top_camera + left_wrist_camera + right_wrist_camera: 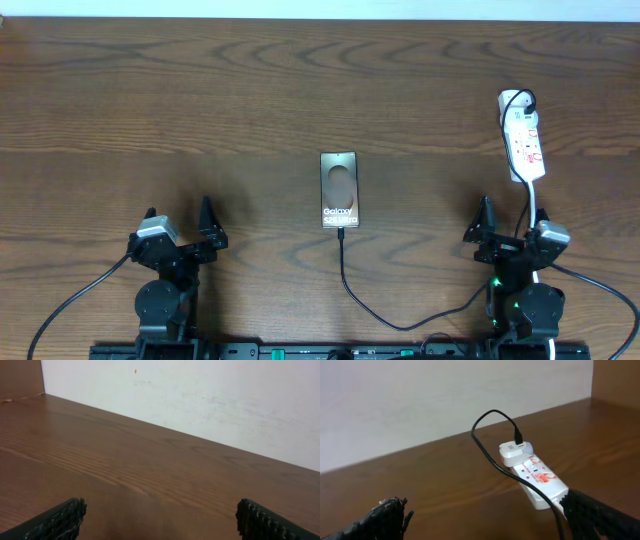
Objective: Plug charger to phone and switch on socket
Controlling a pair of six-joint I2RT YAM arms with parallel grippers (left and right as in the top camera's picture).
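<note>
The dark phone (339,189) with "Galaxy" lettering lies flat at the table's middle. The charger's thin black cable (352,288) meets the phone's near edge, and I cannot tell whether its tip is seated. It loops along the front and runs up to the white plug head (512,100) (515,452) seated in the far end of the socket (526,140) (540,477), a white strip with red markings. My right gripper (515,222) (485,520) stands open just short of the socket. My left gripper (180,215) (160,520) stands open over bare wood at the front left.
A white wall (200,395) rises behind the table's far edge. The black cable (490,460) arches above the strip and passes beside my right finger (600,515). Both arm bases sit along the table's front edge.
</note>
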